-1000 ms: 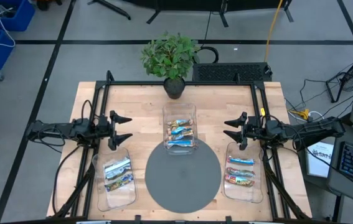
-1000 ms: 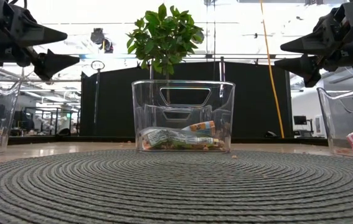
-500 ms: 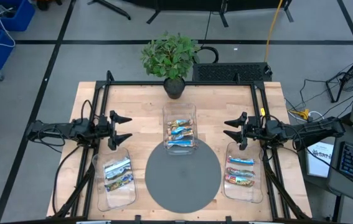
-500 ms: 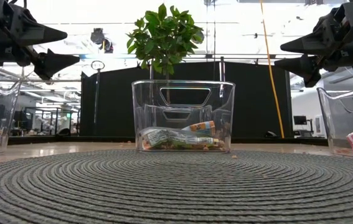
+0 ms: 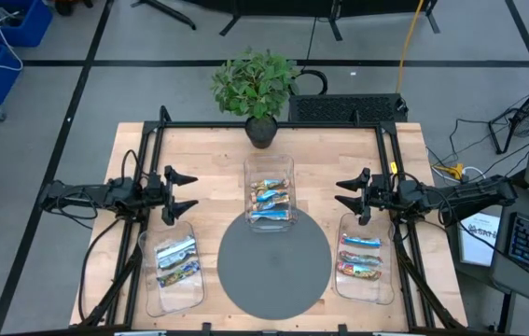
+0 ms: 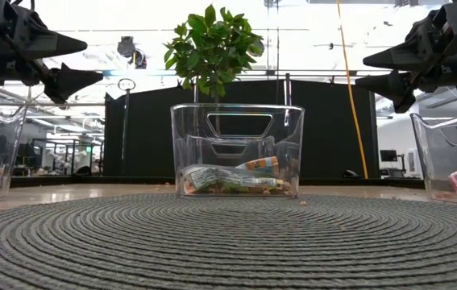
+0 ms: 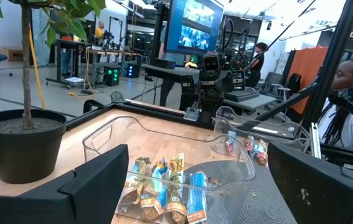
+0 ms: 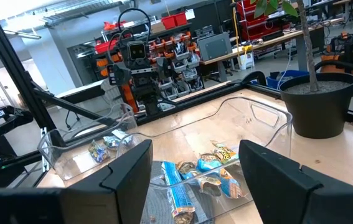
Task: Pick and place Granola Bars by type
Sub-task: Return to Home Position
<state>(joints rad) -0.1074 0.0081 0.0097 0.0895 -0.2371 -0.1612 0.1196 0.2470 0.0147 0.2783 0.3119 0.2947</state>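
Observation:
Several granola bars (image 5: pixel 270 200) lie in a clear tray (image 5: pixel 269 168) at the table's middle, behind the round grey mat; they also show in the left wrist view (image 7: pixel 167 196) and the right wrist view (image 8: pixel 201 177). More bars lie in a clear tray at the near left (image 5: pixel 176 260) and a clear tray at the near right (image 5: pixel 360 256). My left gripper (image 5: pixel 186 192) is open and empty above the table's left side. My right gripper (image 5: pixel 348 195) is open and empty above the right side. Both point toward the middle tray.
A round grey woven mat (image 5: pixel 273 263) lies at the near middle. A potted plant (image 5: pixel 257 91) stands at the far edge behind the middle tray. A black frame (image 5: pixel 152 140) runs around the table. People show in the room beyond in the left wrist view (image 7: pixel 350 68).

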